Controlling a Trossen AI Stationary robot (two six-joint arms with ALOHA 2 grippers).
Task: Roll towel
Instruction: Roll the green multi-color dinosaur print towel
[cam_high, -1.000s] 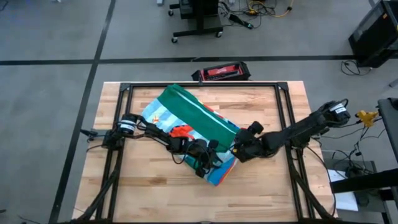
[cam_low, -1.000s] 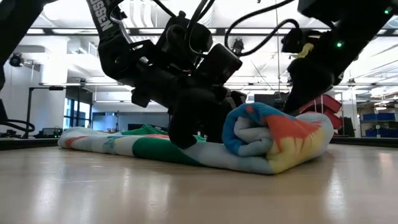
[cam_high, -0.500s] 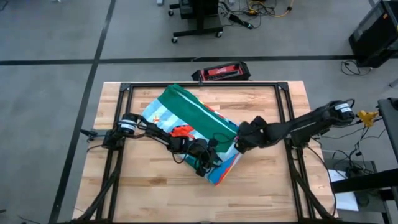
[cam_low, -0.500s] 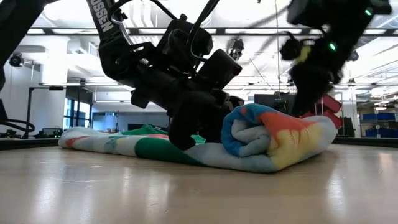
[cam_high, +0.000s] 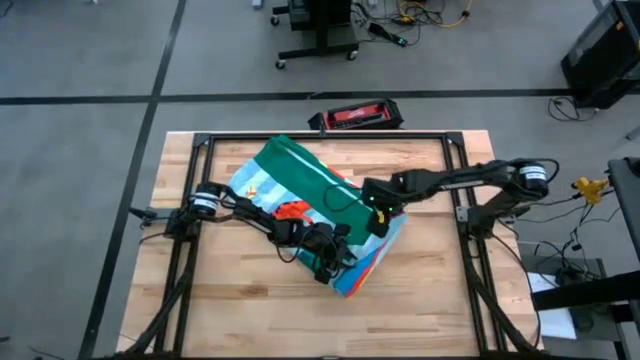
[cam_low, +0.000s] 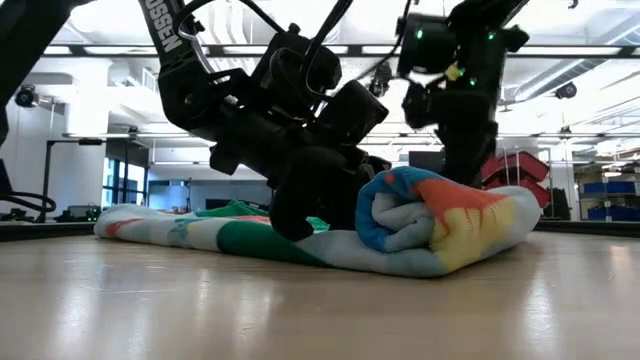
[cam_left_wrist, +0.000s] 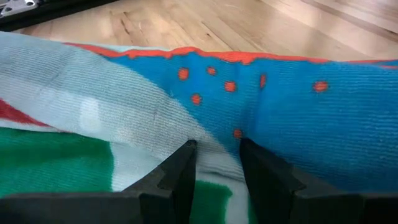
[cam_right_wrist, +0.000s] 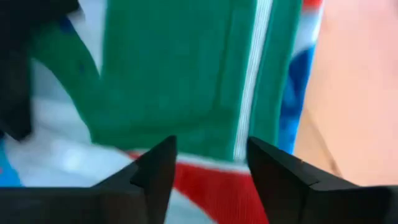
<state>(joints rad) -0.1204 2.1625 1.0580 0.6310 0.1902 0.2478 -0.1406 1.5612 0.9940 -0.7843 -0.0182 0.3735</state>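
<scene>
Rolling partway done | soft dinosaur-print towel with green border (cam_high: 300, 190) on wooden surface (cam_high: 420, 300): near end coiled, far stretch flat | left jaws (cam_left_wrist: 214, 163) pinch cloth beside roll | right jaws (cam_right_wrist: 208, 158) apart above green band.

Between the matt black plastic-looking fingers of the left gripper (cam_left_wrist: 216, 163) lies the towel (cam_left_wrist: 292, 106), a soft ribbed cloth with a fine looped nap, while beyond it the table (cam_left_wrist: 205, 25) is pale wood in glued strips with a smooth, slightly glossy finish.
</scene>
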